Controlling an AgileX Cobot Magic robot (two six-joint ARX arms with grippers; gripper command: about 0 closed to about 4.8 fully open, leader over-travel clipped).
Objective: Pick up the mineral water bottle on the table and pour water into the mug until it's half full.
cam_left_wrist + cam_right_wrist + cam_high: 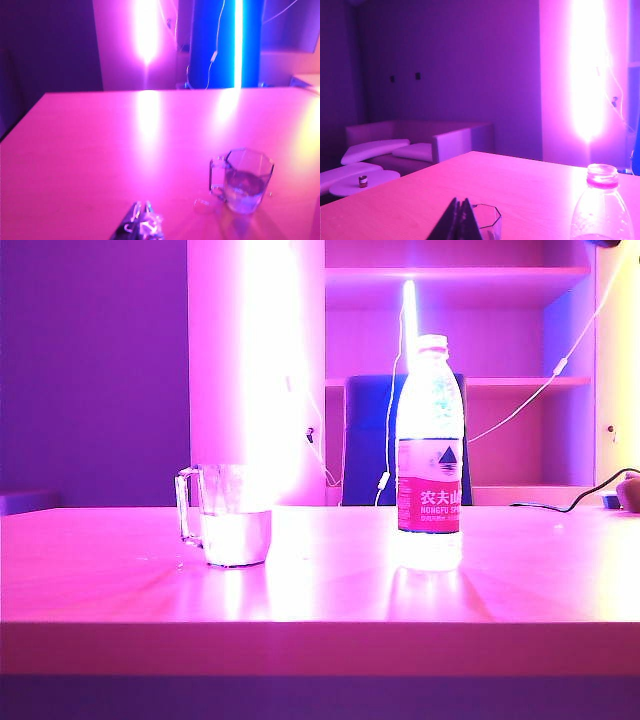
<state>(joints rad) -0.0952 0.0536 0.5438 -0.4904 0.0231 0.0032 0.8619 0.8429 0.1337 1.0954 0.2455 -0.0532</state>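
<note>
Both my claws hang off the table, right claw (460, 220) pressed together, left claw (142, 225) too; mug (228, 515) looks half-filled, so more bottle (429, 455) pouring risks overflow

A: Where is the right hand (460, 220)?

B: Low in the right wrist view, its two dark fingers pressed flat together to a point, gripping nothing.

A: And the left hand (142, 222)?

B: Only its tips show in the left wrist view, close together; whether they meet I cannot tell.

A: Does the exterior view show either arm?

B: Neither arm shows there.
</note>
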